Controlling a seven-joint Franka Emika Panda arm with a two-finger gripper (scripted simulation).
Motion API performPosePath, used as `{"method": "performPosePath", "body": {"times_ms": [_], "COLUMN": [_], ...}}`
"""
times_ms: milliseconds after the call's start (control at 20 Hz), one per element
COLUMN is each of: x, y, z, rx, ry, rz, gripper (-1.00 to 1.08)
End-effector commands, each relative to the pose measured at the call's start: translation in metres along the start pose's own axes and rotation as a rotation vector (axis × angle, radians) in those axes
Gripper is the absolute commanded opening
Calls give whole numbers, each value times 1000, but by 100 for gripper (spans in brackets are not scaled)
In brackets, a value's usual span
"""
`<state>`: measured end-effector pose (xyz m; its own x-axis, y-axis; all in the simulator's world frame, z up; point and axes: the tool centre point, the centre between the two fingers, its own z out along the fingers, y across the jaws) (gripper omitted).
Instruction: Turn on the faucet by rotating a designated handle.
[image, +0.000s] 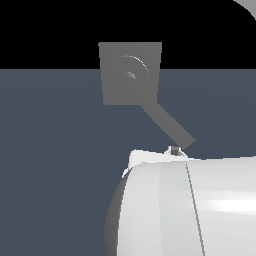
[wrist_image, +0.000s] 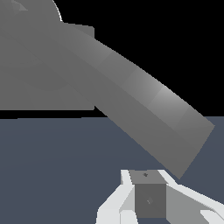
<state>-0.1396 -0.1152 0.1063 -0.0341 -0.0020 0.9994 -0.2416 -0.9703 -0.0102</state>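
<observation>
The faucet (image: 131, 74) stands upright, its handle (image: 167, 125) slanting down toward the exterior view's right. The gripper (wrist_image: 150, 199) sits just beneath the handle's free end; whether it is spread cannot be told.

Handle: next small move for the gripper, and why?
Probably nudge the gripper up against the free end of the handle and push sideways. The bar hangs diagonally from the faucet, its tip just above the fingers, seemingly not yet touched.
</observation>
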Motion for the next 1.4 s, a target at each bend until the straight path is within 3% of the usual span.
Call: {"method": "performPosePath", "body": {"times_ms": [0, 1350], "x": [-2, 62], "y": [-30, 40], "z": [-2, 17], "rx": [177, 176], "ry": [-50, -39], "rz": [37, 35], "gripper": [-100, -100]}}
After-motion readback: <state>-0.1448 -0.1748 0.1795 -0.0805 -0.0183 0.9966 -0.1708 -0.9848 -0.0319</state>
